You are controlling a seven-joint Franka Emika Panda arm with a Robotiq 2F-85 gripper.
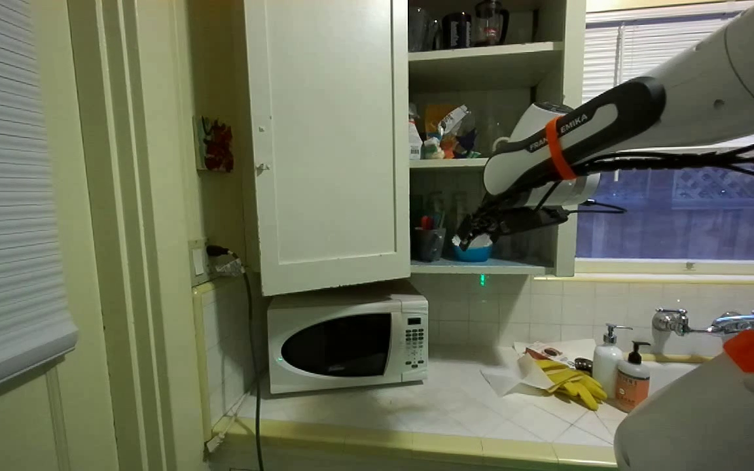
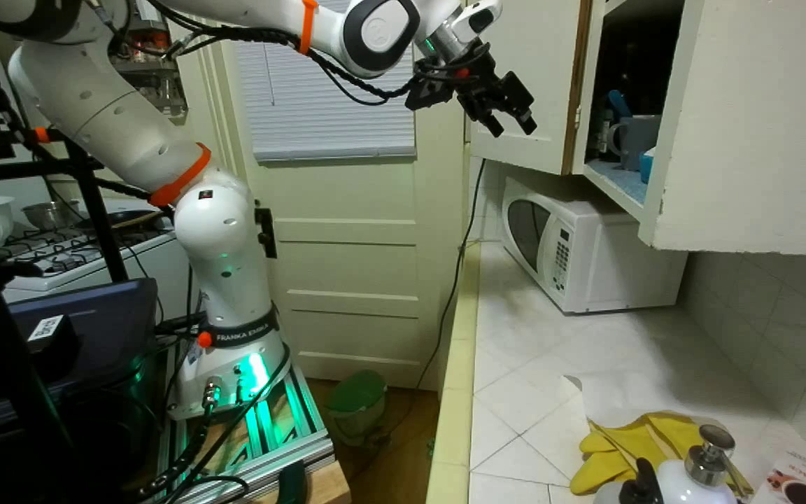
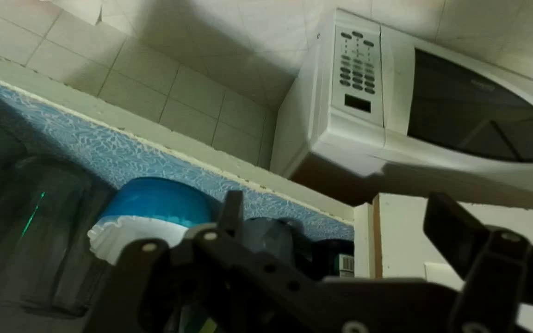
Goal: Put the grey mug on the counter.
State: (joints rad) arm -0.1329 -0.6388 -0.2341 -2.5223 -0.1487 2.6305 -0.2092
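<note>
On the bottom shelf [image 1: 514,268] of an open white wooden cabinet [image 1: 567,255], over a lining [image 3: 100,148] patterned in pale blue, the dark grey cylindrical mug [image 2: 641,143] stands upright, its handle showing in an exterior view. Small coloured items, among them a red one [image 1: 426,222], rise above its rim; whether they sit inside it or behind it, I cannot tell. Just beside it on the same shelf is a bright blue round bowl [image 1: 473,254] holding white fluted paper liners [image 3: 125,233], and on the bowl's far side from the mug, in the wrist view, stands clear glassware [image 3: 44,231]. Outside the cabinet opening hangs the black two-fingered gripper [image 2: 513,129] of a white jointed arm [image 2: 214,224]; its fingers [image 3: 451,236] are spread well apart, and one of them partly hides the mug in the wrist view. Well below the shelf runs the long off-white tiled counter [image 2: 515,392], edged in pale yellow, and on it sits a white microwave [image 1: 344,347] with a dark oval window, the white cabinet door [image 1: 334,144] standing open above it. Farther along the counter lie yellow rubber gloves [image 1: 570,383] by a loose sheet of white paper [image 2: 627,392], near a white pump bottle [image 1: 607,366] and an orange soap bottle [image 1: 632,386] with a black pump top.
</note>
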